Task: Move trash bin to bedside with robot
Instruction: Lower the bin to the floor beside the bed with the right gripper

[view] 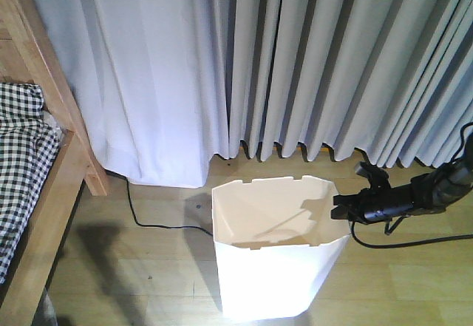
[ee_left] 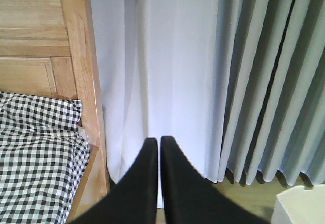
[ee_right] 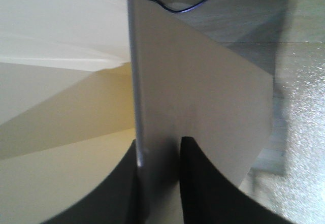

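Curtains (view: 310,60) behind, bed (view: 77,148) at left; my right jaws pinch the trash bin (view: 273,274) rim, left jaws closed, empty; next, I'd drag it bedward

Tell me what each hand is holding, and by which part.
The right hand grips the trash bin by its right-side rim, one finger inside the wall and one outside. The left hand is shut and holds nothing.

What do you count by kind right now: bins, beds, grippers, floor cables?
bin: 1
bed: 1
grippers: 2 (left gripper, closed on nothing; right gripper, clamped on the bin rim)
floor cable: 1
Total: 5
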Robot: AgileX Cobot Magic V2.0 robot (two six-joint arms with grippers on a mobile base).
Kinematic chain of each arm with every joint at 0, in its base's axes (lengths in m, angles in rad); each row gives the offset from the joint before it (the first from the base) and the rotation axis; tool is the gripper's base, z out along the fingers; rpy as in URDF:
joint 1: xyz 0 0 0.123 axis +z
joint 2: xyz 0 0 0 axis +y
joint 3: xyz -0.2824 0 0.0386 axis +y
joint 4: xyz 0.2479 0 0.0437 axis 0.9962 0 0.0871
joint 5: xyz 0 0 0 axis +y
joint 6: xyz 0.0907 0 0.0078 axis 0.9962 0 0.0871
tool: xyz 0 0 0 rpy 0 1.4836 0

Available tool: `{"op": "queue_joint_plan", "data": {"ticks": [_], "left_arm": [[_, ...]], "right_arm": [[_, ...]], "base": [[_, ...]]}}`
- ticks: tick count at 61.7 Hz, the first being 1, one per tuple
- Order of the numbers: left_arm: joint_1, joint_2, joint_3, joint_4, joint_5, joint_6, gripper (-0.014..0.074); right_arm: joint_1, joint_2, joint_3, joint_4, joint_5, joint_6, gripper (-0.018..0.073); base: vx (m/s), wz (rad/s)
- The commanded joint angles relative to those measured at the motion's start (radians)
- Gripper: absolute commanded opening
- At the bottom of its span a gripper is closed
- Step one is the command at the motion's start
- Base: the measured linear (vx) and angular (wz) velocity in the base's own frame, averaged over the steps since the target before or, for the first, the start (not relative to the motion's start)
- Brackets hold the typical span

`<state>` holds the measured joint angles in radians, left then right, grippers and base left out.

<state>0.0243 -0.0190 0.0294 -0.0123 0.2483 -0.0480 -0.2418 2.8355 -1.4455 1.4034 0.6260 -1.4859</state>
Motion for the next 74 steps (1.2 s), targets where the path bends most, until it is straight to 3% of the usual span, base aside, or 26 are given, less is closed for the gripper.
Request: {"op": "queue_joint_plan", "data": {"ticks": [1, 9, 50, 74], "left_arm": [[-0.002, -0.010, 0.029, -0.004, -0.070, -0.008, -0.0006], [-0.002, -0.010, 0.029, -0.004, -0.070, -0.008, -0.0006], [-0.002, -0.010, 0.029, -0.004, -0.070, -0.008, -0.0006], [-0.002, -0.010, 0.029, -0.004, -0.070, -0.008, -0.0006]], "right_arm": [[0.000, -0.044, -0.050, 0.092, 0.228, 0.025, -0.0003], [0.004, 0.004, -0.096, 0.129, 0.227, 0.027, -0.0003], [0.101, 0.243, -0.457, 0.129, 0.226, 0.118, -0.0003], [0.095, 0.318, -0.492, 0.198, 0.227, 0.081, 0.0009]], "base": [[0.00, 0.00], [0.00, 0.00], [0.00, 0.00], [0.00, 0.00]]}}
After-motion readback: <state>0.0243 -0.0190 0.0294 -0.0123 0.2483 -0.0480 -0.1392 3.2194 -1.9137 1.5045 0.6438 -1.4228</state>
